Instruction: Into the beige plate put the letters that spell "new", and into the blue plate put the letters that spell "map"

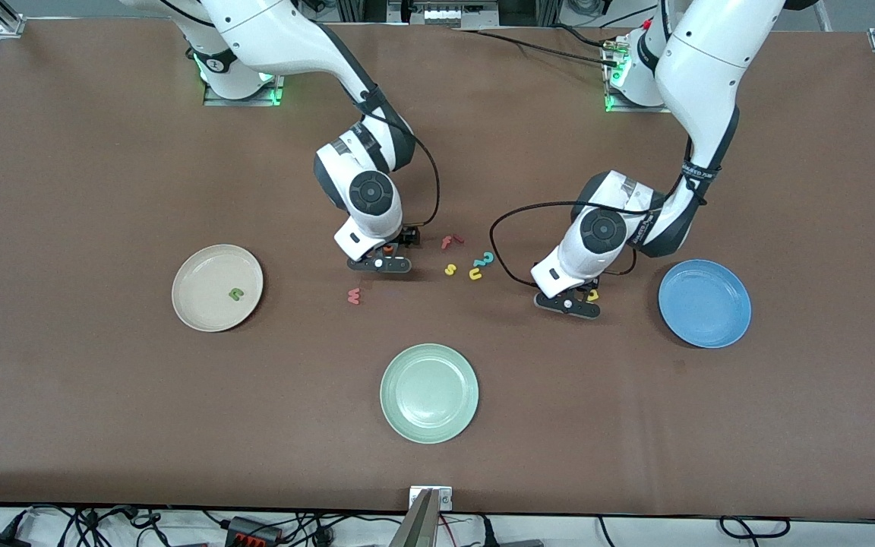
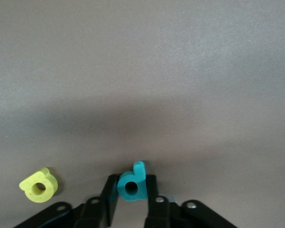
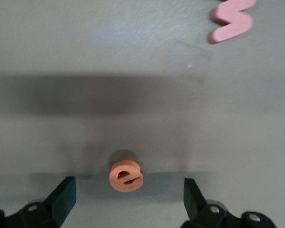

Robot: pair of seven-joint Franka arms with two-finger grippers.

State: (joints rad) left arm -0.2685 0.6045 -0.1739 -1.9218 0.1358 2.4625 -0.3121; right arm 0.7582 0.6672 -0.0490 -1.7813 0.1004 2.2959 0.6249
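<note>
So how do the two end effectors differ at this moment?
The left end effector is closing on the small teal foam letter p; the right end effector is open, with the small orange foam letter e lying untouched between its fingers. Both are low over the brown table.

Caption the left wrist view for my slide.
Left gripper closing on the teal p, yellow a beside it.
</note>
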